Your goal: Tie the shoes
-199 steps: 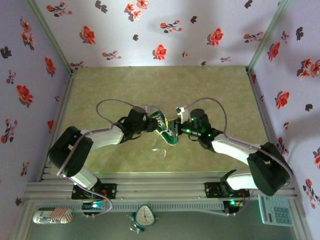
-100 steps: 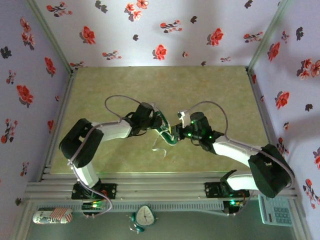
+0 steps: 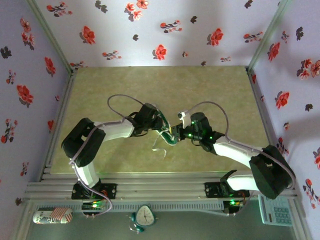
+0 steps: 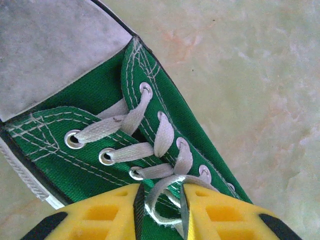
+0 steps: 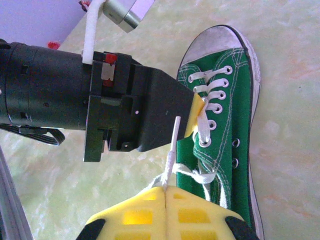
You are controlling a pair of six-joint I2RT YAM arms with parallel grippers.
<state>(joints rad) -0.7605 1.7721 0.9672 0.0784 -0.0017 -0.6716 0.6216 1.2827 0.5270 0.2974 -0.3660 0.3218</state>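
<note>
sneaker (image 4: 75, 150): dark green, directly beneath left gripper (image 4: 160, 205)
left gripper: nipping lace loop (image 4: 167, 179) at eyelets
right gripper (image 5: 165, 192): pressed together on lace end (image 5: 173, 142), beside sneaker

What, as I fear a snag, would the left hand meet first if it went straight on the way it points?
The lace loop between the tips of the left hand. Just beyond it lies the laced upper of the shoe, though the depth there is hard to judge.
</note>
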